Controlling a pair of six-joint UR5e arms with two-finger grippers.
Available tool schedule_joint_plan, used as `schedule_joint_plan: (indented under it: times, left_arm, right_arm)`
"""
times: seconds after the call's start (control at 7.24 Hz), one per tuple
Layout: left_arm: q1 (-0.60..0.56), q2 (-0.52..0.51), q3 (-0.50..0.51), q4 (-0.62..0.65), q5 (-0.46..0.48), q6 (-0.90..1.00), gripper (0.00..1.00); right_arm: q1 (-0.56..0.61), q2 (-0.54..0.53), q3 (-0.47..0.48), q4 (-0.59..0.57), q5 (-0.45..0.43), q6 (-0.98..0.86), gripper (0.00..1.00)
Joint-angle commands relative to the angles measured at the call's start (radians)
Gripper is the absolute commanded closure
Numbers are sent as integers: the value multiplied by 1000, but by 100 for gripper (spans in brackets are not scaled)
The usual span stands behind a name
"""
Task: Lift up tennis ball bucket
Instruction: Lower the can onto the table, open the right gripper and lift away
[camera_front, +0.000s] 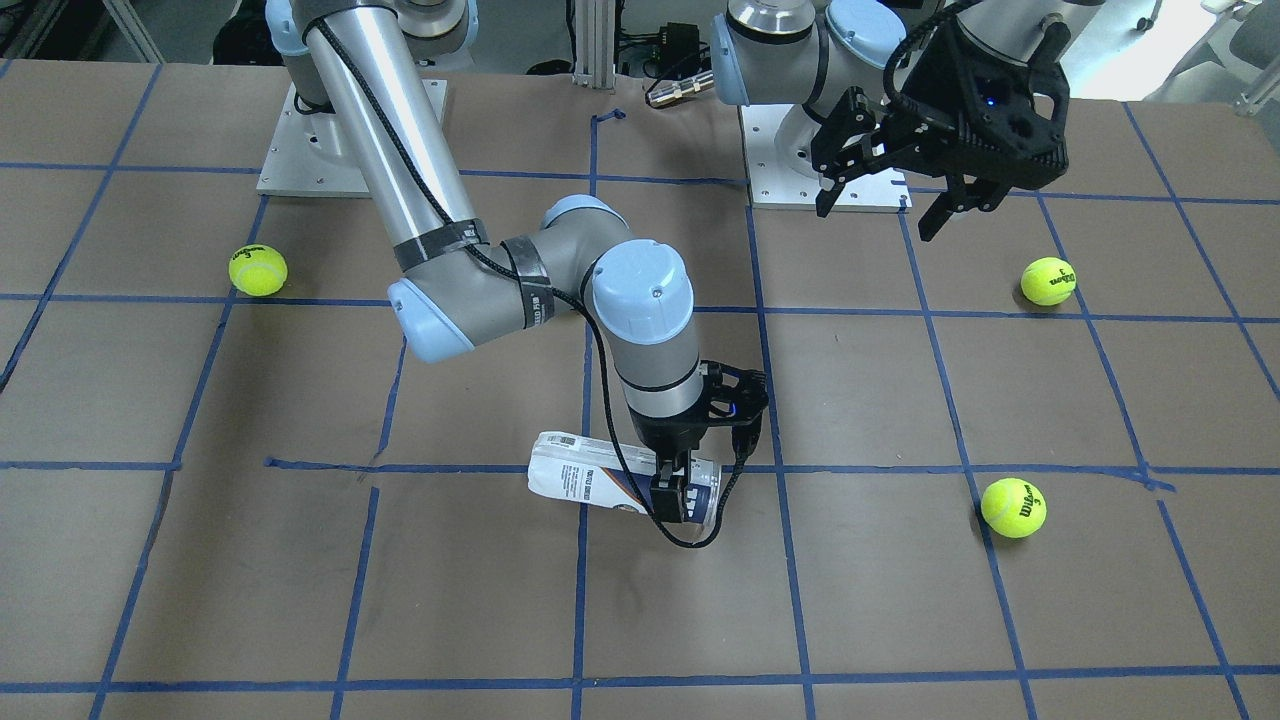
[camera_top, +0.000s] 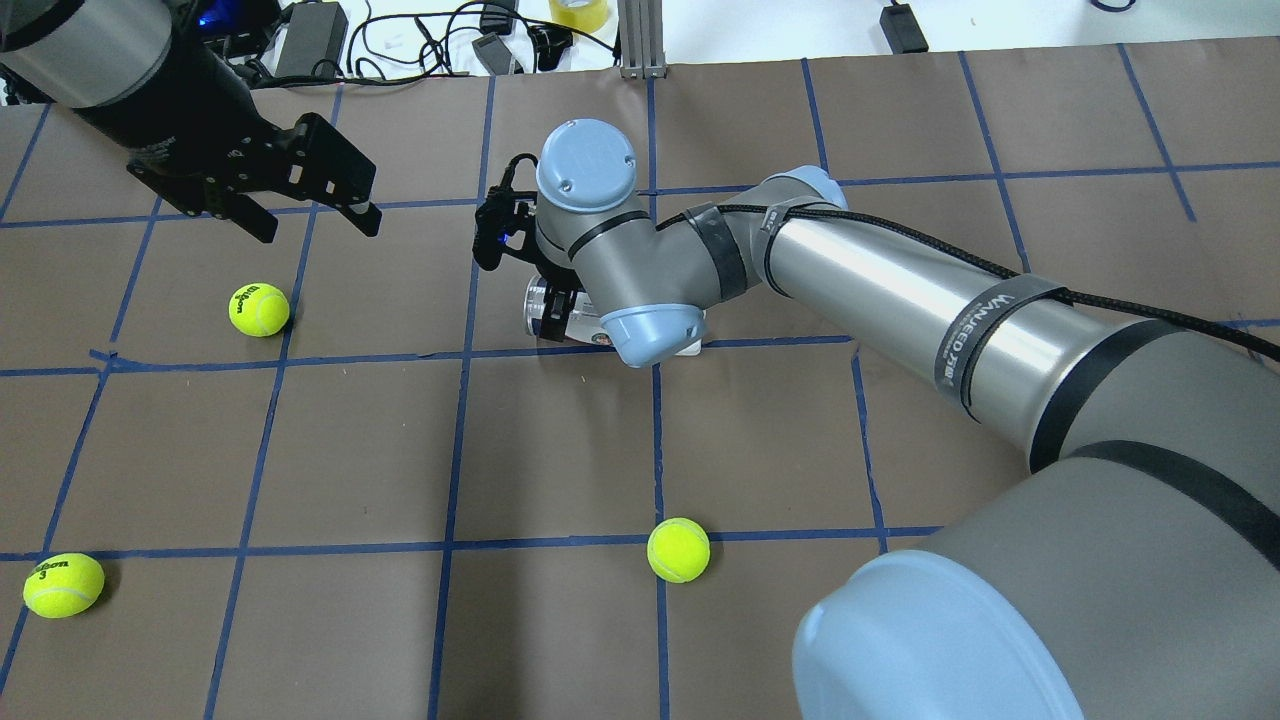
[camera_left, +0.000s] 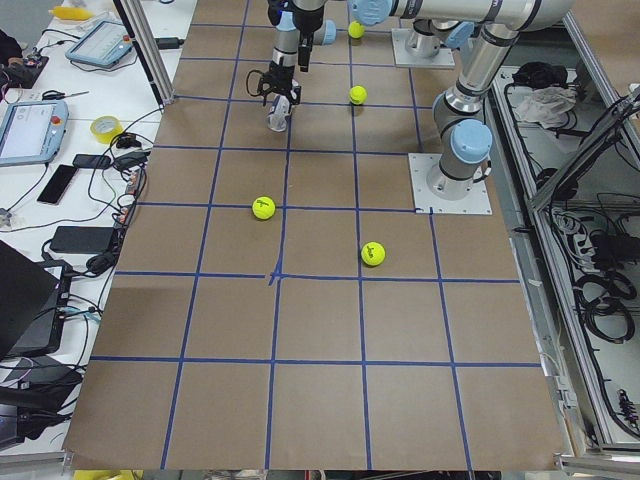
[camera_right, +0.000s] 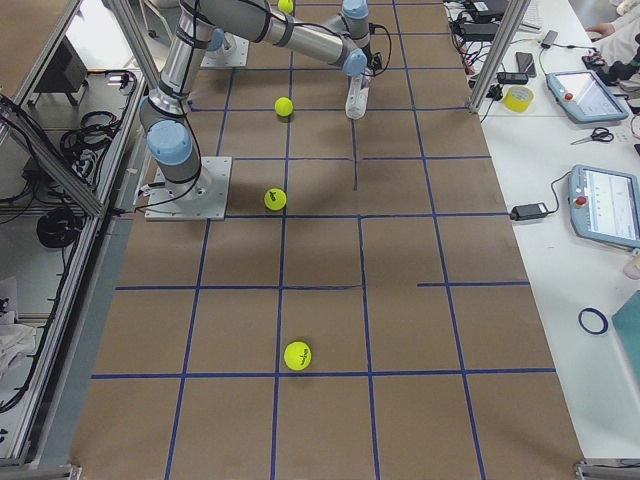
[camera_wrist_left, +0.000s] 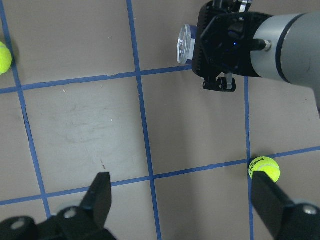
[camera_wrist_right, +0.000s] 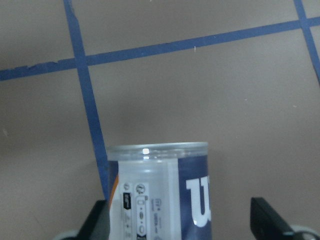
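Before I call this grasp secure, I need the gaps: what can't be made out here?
- Tennis ball bucket: overhead, the right arm covers most of it.
- Its other end: cut off by the right wrist view's bottom edge.
- Right gripper: front view, its own body hides finger contact.
- Side views: bucket too small to judge.

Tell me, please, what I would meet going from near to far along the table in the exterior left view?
near ball → second ball → bucket → third ball → far ball
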Motion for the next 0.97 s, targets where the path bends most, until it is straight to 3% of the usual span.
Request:
schedule_joint_plan:
  times: [0.0,0.28,0.41,0.69,0.83]
  left_arm:
    - [17,-82,-1,14,-66,72,0]
    - [18,-162,-11,17,-124,92,0]
    - [18,-219,-19,76,-176,159,0]
    - [18,-340,-24,206,-181,187,0]
    - [18,-414,-22,244,-266,187,0]
  right_arm:
    - [-42,-57,3,68,-2,-2,0]
    - [-127,-130,4,100,-3,-52,0]
    - [-176,-169,4,184,-2,-52,0]
    - [-277,-230,0,331,-12,-40,0]
    - [-315,-273,0,365,-20,-40,0]
